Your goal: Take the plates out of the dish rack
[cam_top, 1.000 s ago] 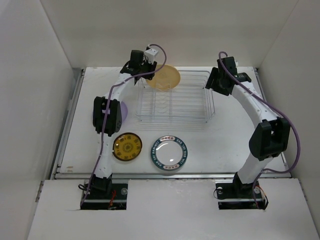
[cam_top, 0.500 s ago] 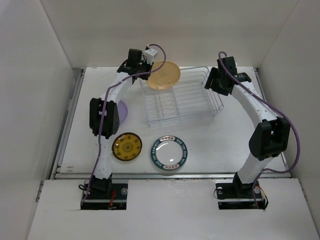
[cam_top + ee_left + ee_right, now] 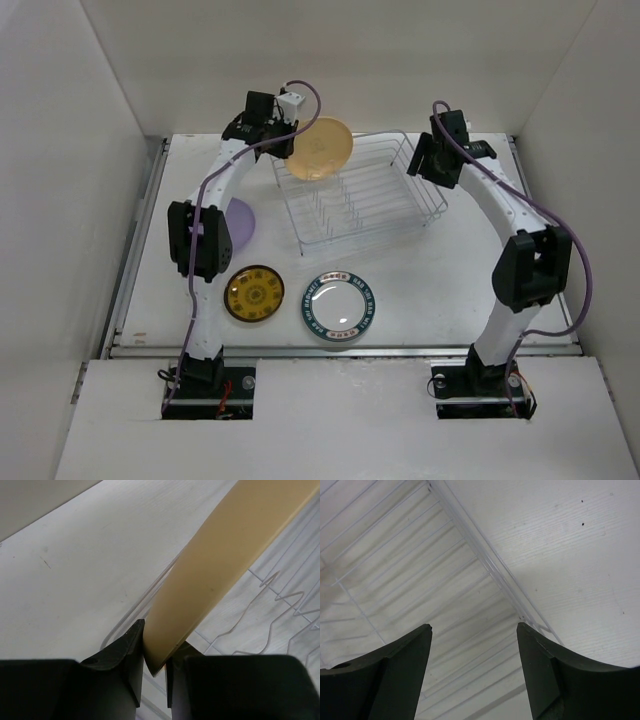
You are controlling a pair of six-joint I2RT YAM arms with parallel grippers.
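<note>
1. The tan plate [image 3: 320,148], upper centre, is pinched edge-on by the left fingers [image 3: 125,647], to be lifted clear of the dish rack [image 3: 425,195].
2. The right fingers [image 3: 405,652] are held spread over the rack's right rim, likely to steady it.

Upper centre: tan-yellow plate [image 3: 321,148], plain. Left: lilac plate [image 3: 242,225], plain. Lower left: small plate [image 3: 254,293], dark rim, orange patterned centre. Beside it: white plate [image 3: 339,305], dark teal rim with pale markings. Silver wire dish rack [image 3: 370,200]. White table [image 3: 450,270].
</note>
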